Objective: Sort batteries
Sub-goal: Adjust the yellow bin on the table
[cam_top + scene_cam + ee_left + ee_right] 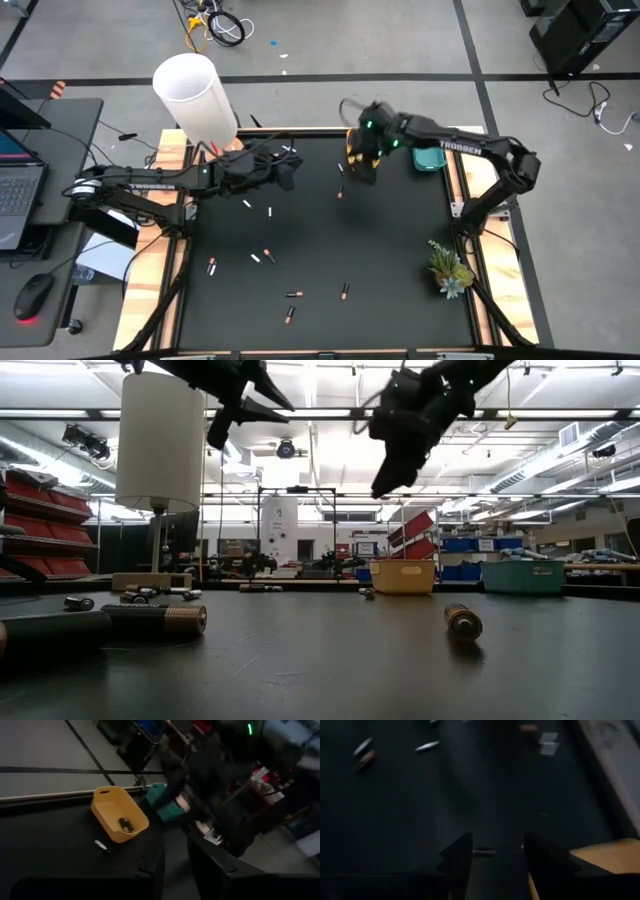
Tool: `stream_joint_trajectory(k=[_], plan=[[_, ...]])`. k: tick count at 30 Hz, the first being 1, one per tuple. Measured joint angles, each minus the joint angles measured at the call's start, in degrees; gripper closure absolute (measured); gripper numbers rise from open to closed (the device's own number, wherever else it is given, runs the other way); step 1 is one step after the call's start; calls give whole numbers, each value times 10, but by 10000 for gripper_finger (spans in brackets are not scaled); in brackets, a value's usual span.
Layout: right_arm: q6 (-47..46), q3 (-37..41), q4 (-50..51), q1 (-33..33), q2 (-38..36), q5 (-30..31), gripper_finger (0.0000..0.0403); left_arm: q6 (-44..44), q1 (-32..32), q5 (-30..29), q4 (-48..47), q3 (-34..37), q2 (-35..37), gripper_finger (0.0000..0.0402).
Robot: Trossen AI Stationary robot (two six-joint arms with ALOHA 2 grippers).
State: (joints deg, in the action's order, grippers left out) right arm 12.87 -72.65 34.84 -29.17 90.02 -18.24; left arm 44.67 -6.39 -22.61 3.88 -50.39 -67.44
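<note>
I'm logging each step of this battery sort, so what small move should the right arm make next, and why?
Probably lift the right pincer away from the yellow tray and swing it toward the loose batteries on the black table. Its fingers stand apart with nothing between them, a battery already lies in the tray, and many more remain scattered.

The black desk (390,250) has little batteries (268,256) lying all over it. A yellow tray (119,813), a teal tray (430,158) and a small plant (449,267) sit on it too.
</note>
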Motion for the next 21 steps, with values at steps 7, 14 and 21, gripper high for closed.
stream_joint_trajectory(k=[7,14,21], plan=[[38,56,-40,74,0,4,176,-6,0,32,10,0,0,305],[31,142,-146,101,8,66,103,-10,0,81,9,0,0,305],[-24,182,-257,107,58,93,81,-11,0,93,18,0,0,305]])
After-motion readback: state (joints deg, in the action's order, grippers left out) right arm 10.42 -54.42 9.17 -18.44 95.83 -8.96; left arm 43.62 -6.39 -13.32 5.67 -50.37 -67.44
